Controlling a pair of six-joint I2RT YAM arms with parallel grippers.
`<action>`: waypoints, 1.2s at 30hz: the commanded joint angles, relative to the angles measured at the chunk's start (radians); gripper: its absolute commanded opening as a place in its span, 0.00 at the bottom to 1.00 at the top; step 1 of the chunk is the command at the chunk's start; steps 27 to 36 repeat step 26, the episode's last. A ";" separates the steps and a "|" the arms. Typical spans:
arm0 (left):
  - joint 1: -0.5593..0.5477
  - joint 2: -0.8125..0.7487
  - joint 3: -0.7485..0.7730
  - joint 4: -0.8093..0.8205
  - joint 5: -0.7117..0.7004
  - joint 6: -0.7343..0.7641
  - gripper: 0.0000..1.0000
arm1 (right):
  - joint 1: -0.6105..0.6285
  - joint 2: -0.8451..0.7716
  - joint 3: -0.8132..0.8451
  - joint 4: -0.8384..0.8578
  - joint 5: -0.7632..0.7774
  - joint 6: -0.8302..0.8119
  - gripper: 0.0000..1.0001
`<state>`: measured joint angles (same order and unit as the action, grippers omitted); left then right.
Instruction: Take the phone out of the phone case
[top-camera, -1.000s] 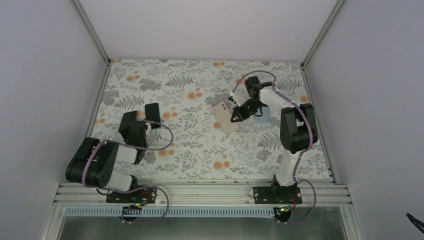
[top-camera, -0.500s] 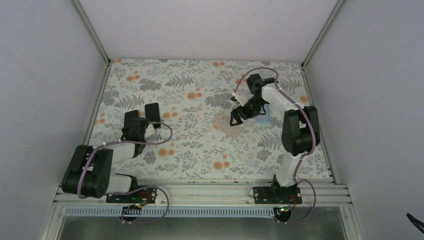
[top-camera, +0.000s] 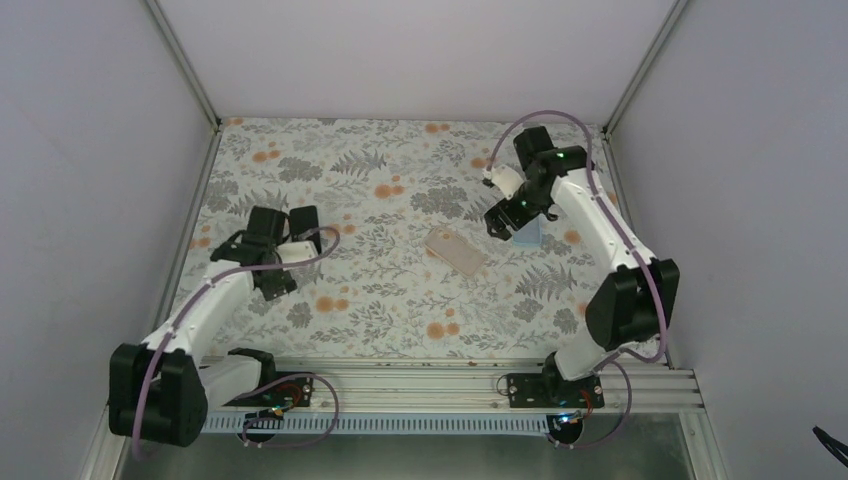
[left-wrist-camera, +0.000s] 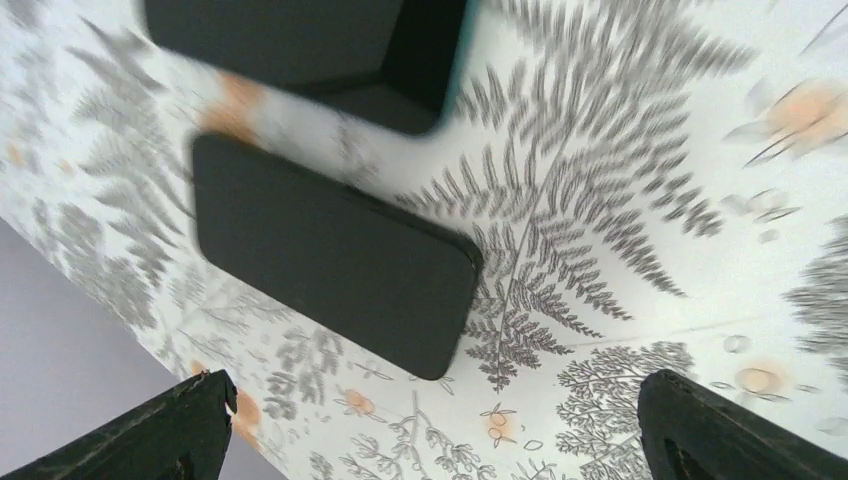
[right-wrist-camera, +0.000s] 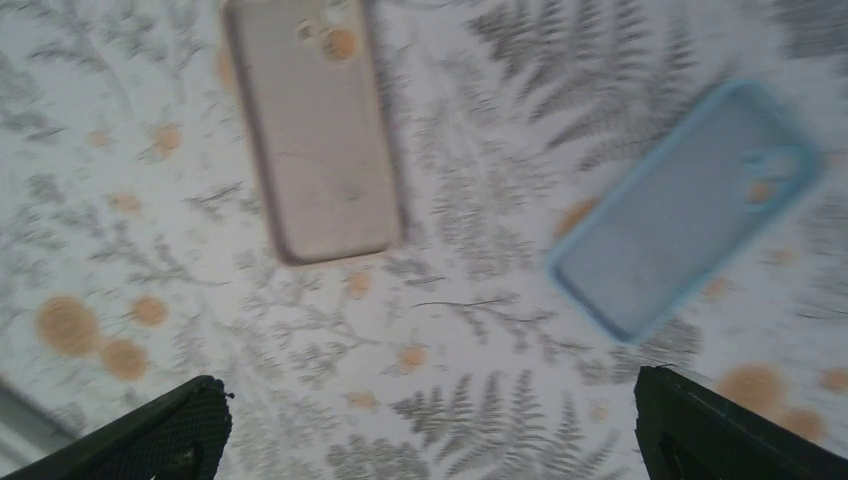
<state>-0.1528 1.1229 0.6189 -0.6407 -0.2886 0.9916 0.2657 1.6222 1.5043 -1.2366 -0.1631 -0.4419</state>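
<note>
A black phone (left-wrist-camera: 330, 255) lies flat on the floral table, also seen in the top view as the black phone (top-camera: 305, 222). A second dark slab with a teal edge (left-wrist-camera: 300, 45) lies just beyond it. My left gripper (left-wrist-camera: 437, 425) (top-camera: 280, 252) hovers open above them, holding nothing. A beige phone case (right-wrist-camera: 315, 130) (top-camera: 455, 250) lies flat, with the table pattern showing through its camera holes. A light blue case (right-wrist-camera: 690, 210) (top-camera: 530, 235) lies beside it. My right gripper (right-wrist-camera: 432, 425) (top-camera: 503, 215) is open above the two cases, touching neither.
Metal frame posts and grey walls close in the table (top-camera: 380, 290) on the left, back and right. The rail with both arm bases (top-camera: 400, 385) runs along the near edge.
Both grippers have opened. The right one let go of the beige case, which now lies flat, and rose toward the back. The left arm rose a little and turned its gripper.
</note>
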 joint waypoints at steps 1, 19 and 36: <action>0.007 -0.066 0.244 -0.333 0.267 -0.040 1.00 | -0.031 -0.089 0.024 0.142 0.256 0.033 1.00; 0.323 -0.057 0.521 0.252 0.148 -0.561 1.00 | -0.311 -0.291 -0.436 0.904 0.389 0.230 1.00; 0.356 -0.088 0.482 0.283 0.198 -0.611 1.00 | -0.312 -0.270 -0.523 0.949 0.316 0.203 1.00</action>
